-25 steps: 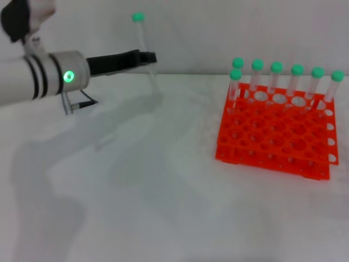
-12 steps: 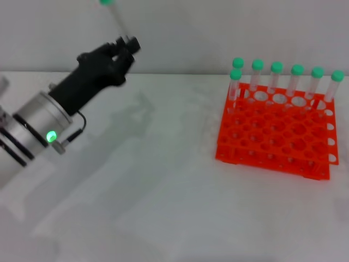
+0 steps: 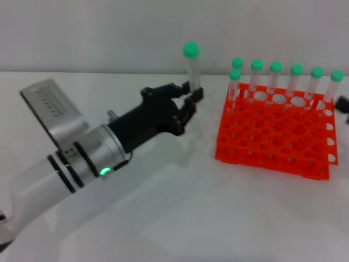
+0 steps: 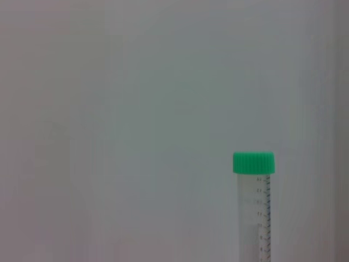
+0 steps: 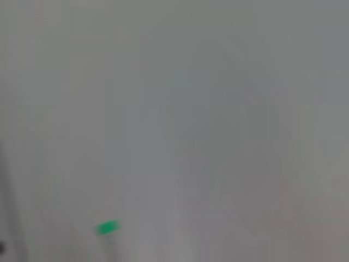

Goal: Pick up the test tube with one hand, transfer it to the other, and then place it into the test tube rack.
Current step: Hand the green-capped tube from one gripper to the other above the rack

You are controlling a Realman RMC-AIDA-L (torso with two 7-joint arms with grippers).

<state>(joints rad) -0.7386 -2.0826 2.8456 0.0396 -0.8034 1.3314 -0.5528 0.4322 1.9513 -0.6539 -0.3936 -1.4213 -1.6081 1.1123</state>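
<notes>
One tube (image 3: 192, 68) stands upright in your left gripper (image 3: 191, 101), whose thin black jointed fingers are clamped around its lower body, holding it above the white table (image 3: 180, 218) just left of the rack (image 3: 275, 139). You seem to be at the handover: your right gripper (image 3: 342, 103) barely shows at the far edge, grip unclear, and must come across. Clear ribbed plastic, smooth round green cap; orange-red grid of holes.

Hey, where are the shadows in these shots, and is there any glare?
Head view: a faint, soft shadow lies on the table beneath the left gripper holding the test tube; no glare on the test tube rack; the right gripper shows at the edge. Left wrist view: even light, no shadow.
</notes>
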